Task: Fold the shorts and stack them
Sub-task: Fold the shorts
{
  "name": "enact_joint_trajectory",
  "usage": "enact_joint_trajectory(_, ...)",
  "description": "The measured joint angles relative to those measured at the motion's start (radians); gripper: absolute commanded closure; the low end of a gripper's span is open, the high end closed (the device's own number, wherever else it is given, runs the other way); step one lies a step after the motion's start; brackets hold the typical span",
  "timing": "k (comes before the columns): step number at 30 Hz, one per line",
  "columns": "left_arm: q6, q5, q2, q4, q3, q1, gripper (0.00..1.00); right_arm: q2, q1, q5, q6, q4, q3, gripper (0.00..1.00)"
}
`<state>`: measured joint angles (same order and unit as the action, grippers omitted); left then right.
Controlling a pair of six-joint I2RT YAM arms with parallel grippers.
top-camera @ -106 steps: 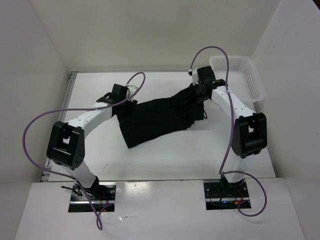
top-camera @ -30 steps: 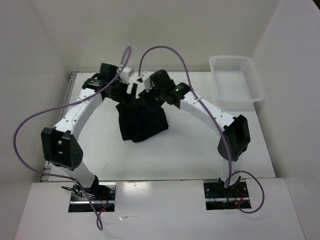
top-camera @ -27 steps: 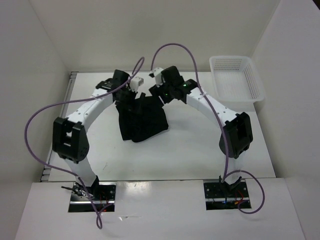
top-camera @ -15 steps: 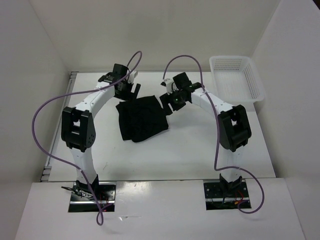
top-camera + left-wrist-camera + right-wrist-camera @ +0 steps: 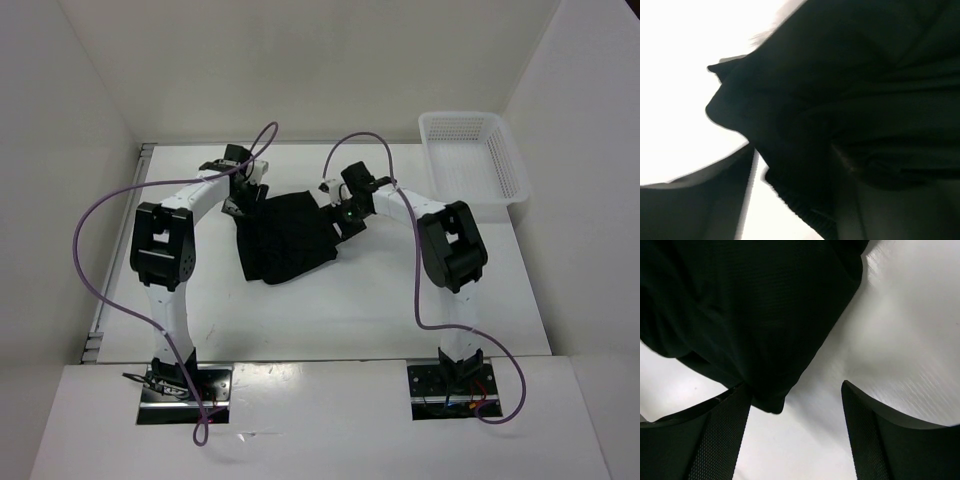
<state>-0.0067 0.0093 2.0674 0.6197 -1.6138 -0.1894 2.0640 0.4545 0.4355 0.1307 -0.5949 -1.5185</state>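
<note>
Item under inspection: the pair of plain black soft fabric shorts (image 5: 285,238) lies doubled over into a compact, uneven bundle on the white table (image 5: 380,310), roughly midway between the two arms and well apart from the white plastic mesh basket (image 5: 470,165) at the far right corner. The left gripper (image 5: 243,195) sits at the bundle's far left edge and the right gripper (image 5: 345,212) at its far right edge, both low. In the right wrist view the textured fingers (image 5: 705,440) stand wide apart with bare table between them and only a corner of cloth next to one of them; nothing is clamped. The left wrist view is dark and blurred, filled with cloth, so I cannot tell whether that gripper is spread or pinching. Assessment: the step in hand appears to be taking hold of the bundle's edges. To do it well, each gripper should close fully on the cloth before moving sideways, as soft fabric catches on a pad and drags the top layer. The near edge looks ragged, so the next pinch should take both layers at a corner.
</note>
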Motion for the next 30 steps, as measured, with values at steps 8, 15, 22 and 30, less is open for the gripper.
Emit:
enact_joint_trajectory(8, 0.003, 0.085, 0.004, 0.006, -0.001, 0.016, 0.97, 0.029, 0.014, 0.020, -0.006, 0.006, 0.002, 0.38)
enact_joint_trajectory(15, 0.003, 0.136, 0.004, 0.061, -0.057, 0.024, 1.00, 0.029, 0.026, 0.044, 0.026, 0.006, 0.031, 0.88)
enact_joint_trajectory(22, 0.002, 0.161, -0.011, 0.116, -0.239, 0.020, 1.00, 0.033, 0.026, 0.051, 0.042, 0.004, 0.016, 1.00)
enact_joint_trajectory(30, 0.002, 0.121, -0.034, 0.103, -0.292, 0.022, 0.86, 0.039, 0.027, 0.058, 0.047, 0.004, -0.051, 0.89)
